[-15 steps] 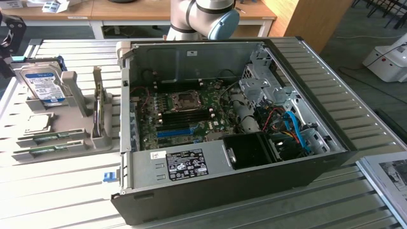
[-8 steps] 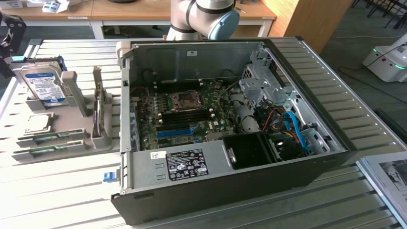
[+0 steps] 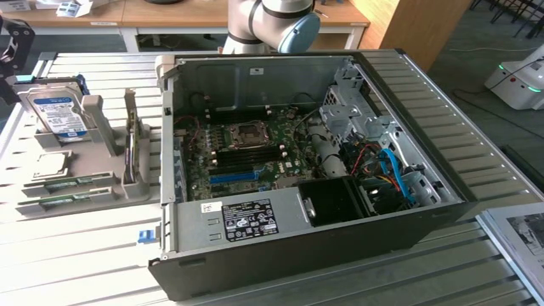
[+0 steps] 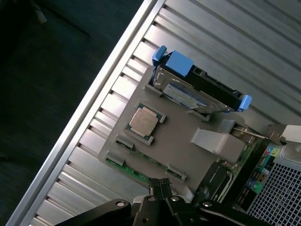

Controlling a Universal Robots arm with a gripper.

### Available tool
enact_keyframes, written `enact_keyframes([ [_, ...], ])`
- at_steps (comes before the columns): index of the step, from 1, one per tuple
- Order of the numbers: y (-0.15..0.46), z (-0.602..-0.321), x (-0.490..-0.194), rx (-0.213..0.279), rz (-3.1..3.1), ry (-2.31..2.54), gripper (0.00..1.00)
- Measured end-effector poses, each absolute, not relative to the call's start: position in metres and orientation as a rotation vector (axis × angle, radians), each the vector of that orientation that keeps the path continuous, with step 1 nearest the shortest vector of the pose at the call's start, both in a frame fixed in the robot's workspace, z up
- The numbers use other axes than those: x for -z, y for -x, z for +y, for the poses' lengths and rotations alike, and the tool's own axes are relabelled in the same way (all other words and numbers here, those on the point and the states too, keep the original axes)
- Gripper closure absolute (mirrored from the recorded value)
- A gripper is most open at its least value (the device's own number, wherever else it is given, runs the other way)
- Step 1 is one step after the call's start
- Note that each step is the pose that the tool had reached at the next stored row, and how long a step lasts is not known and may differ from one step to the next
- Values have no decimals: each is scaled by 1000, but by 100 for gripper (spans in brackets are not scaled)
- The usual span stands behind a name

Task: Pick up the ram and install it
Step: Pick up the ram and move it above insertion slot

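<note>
Two ram sticks lie flat in the front slots of a grey holder (image 3: 102, 191) at the exterior view's left: one ram (image 3: 64, 185) and a second ram (image 3: 55, 203) in front of it. In the wrist view the front ram (image 4: 129, 169) shows as a green strip along the holder's edge. My gripper (image 4: 160, 186) hangs above that edge, fingers shut with nothing between them. In the exterior view the gripper (image 3: 12, 44) is a black shape high at the left edge. The open PC case (image 3: 297, 255) holds the motherboard (image 3: 246, 150).
The holder also carries a hard drive (image 3: 55, 111) standing upright, a CPU (image 3: 51, 164) and an upright expansion card (image 3: 130, 143). The slatted metal table (image 3: 76, 255) ends close behind the holder. A white machine (image 3: 518, 80) stands at the far right.
</note>
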State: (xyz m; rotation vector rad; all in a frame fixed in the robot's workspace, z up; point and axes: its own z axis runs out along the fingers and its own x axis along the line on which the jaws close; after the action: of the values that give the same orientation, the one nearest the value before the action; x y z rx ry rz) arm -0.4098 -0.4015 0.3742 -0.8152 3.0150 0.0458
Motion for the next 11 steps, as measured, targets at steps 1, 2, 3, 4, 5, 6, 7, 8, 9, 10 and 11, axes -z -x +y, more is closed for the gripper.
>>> enact_keyframes([
  [1, 410, -401, -374, -46, 3013, 824, 90],
  [2, 410, -401, -374, -46, 3010, 834, 90],
  [3, 410, -402, -374, -46, 3008, 843, 90],
  [4, 410, -401, -374, -46, 3005, 852, 90],
  [5, 410, -402, -374, -46, 3003, 861, 90],
  [6, 410, -401, -374, -46, 3000, 869, 90],
  [7, 410, -401, -374, -47, 2998, 879, 90],
  [8, 410, -401, -374, -47, 2994, 893, 90],
  [9, 410, -401, -374, -47, 2990, 907, 90],
  [10, 410, -401, -374, -47, 2985, 921, 90],
  [11, 410, -401, -374, -47, 2981, 936, 90],
])
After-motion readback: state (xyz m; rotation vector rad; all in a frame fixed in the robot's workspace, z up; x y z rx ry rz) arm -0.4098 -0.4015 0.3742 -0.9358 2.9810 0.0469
